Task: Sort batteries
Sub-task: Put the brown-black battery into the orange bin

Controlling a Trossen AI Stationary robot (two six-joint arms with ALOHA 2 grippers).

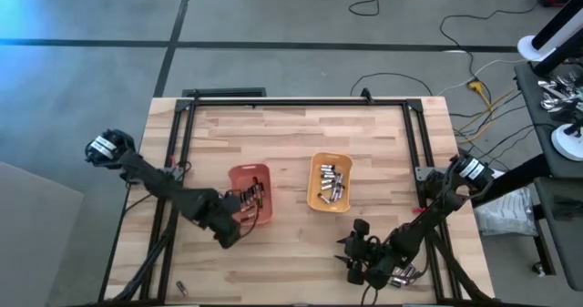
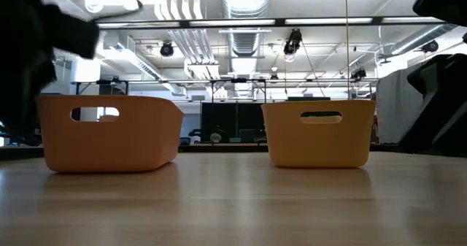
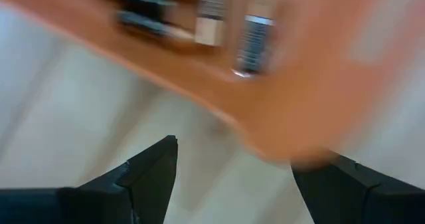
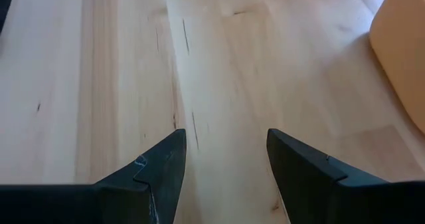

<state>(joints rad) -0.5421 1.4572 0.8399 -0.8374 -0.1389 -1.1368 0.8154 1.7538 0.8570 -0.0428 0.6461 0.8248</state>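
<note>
- Left gripper (image 1: 230,237), fingers apart and empty, hangs by the orange tray (image 1: 239,176) of dark batteries (image 1: 255,198); it could nudge the tray.
- Right gripper (image 4: 226,171), also spread and empty over bare table (image 1: 291,134), could miss the silvery batteries (image 1: 332,184) in the yellow tray (image 1: 314,166).
- 1 stray battery (image 1: 180,288) near the table's edge could roll off.

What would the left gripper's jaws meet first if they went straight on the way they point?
Probably the orange plastic tray holding dark batteries: it fills the view just ahead of the open left gripper, though depth is unclear.

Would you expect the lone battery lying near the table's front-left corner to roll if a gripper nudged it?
Probably. The lone battery looks like a small cylinder on its side on the smooth wooden table, so it may roll. Being tiny, it likely slips from fingertips.
</note>
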